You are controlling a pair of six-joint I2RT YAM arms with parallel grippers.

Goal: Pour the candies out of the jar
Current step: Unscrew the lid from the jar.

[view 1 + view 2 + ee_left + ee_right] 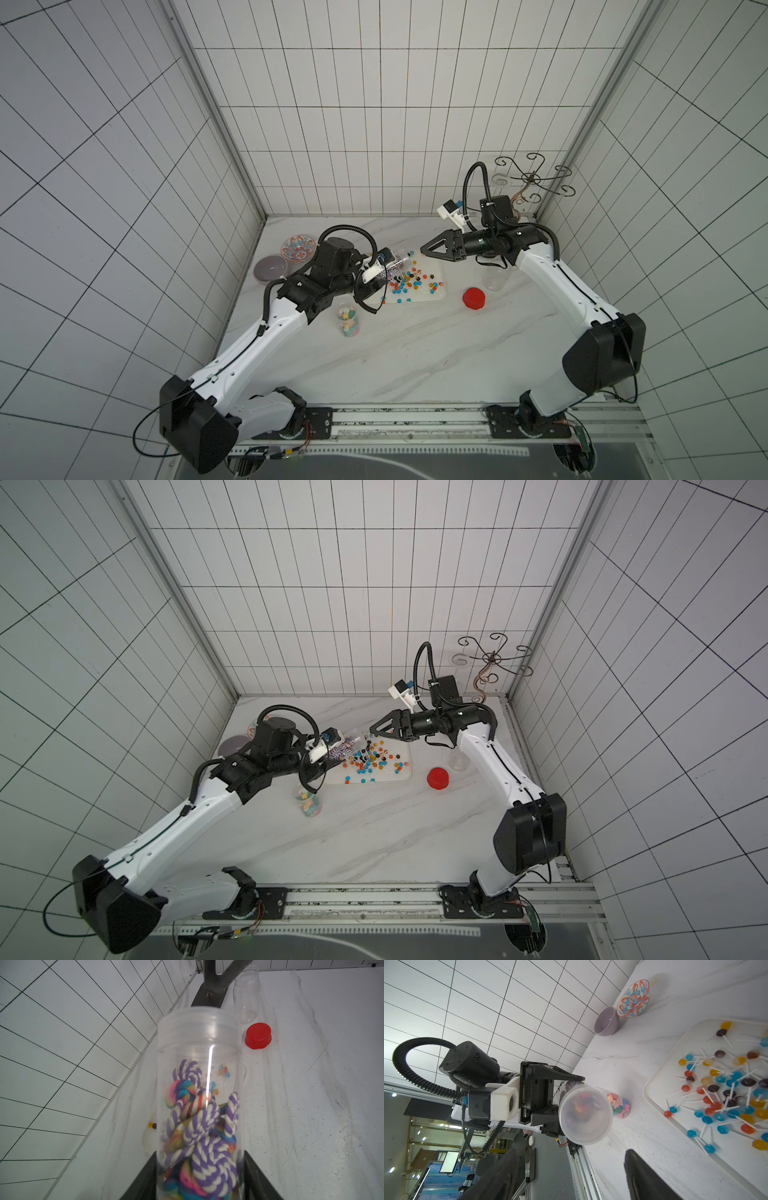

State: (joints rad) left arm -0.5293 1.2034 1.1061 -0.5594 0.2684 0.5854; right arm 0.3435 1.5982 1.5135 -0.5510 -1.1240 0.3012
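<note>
Many candies [199, 1136] fill the jar [199, 1039] that the left gripper [199, 1167] squeezes. The right gripper [434, 254] has its jaws apart and empty. The purple bowl [607, 1022] has blurry letters.

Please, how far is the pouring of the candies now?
Done: the red lid is off, and many lollipops lie on the white tray.
In hand: the left hand holds the jar tipped above the tray, and the right hand is open near its mouth.
Left: the swirl candies are still inside. A second jar stands upright, pastel candies in it.
</note>
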